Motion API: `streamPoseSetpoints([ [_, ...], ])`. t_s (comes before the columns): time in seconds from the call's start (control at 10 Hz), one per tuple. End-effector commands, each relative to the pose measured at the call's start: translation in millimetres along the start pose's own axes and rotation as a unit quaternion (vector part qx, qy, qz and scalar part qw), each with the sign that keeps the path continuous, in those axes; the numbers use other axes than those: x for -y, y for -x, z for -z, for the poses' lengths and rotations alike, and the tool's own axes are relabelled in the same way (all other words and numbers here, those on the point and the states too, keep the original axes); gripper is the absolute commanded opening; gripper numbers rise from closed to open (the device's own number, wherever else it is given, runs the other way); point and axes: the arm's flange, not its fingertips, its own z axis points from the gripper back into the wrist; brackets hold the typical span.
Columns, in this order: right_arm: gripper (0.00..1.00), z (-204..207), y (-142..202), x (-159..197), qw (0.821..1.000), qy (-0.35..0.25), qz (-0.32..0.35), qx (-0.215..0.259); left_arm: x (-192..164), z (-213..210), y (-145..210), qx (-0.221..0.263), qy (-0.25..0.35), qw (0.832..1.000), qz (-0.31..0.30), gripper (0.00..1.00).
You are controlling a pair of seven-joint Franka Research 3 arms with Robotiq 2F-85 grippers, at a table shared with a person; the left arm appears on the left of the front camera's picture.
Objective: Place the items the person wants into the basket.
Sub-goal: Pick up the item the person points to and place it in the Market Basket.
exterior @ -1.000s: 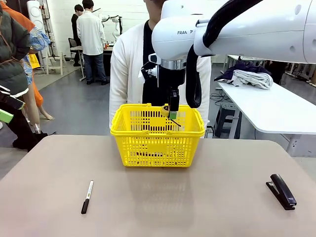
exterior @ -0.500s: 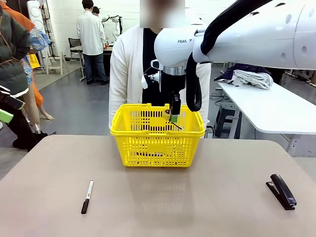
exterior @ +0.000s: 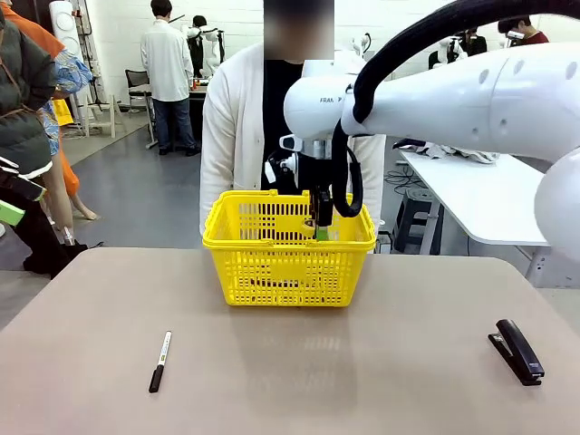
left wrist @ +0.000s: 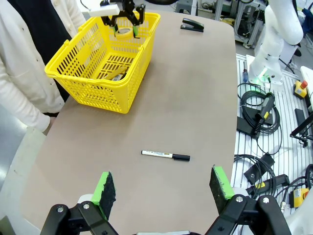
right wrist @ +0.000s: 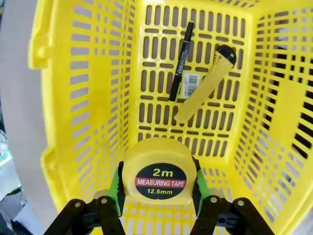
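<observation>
My right claw (right wrist: 157, 193) is clamped on the yellow tape measure (right wrist: 159, 171), hanging just inside the yellow basket (exterior: 288, 272) near the bench's (exterior: 299, 362) far edge by the person (exterior: 237, 127). Dark pen (right wrist: 182, 59) and utility knife (right wrist: 208, 81) already lie on the basket floor. Left claw (left wrist: 164, 188) is wide open and holds nothing, well to the left of the white marker (left wrist: 165, 155).

Glossy yellow plastic lattice basket (exterior: 288, 268); smooth matt grey-brown table (exterior: 299, 372).
</observation>
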Motion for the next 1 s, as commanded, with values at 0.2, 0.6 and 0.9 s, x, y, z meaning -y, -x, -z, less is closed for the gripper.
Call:
streamPoseSetpoints([
  [0.2, 0.65, 16.2, -26.0, 33.2, 0.999, -0.043, -0.012, 0.023, -0.5, -0.9, 1.2, 0.011, 0.002, 1.0, 0.007, 1.0],
  [0.6, 0.65, 51.0, -36.6, 36.9, 0.998, -0.053, 0.0, 0.019, -0.5, -0.9, 1.2, 0.011, 0.002, 1.0, 0.007, 1.0],
  [0.9, 0.65, 59.4, -40.9, 35.6, 0.998, -0.052, -0.012, 0.022, -0.5, -0.9, 1.2, 0.011, 0.002, 1.0, 0.007, 1.0],
])
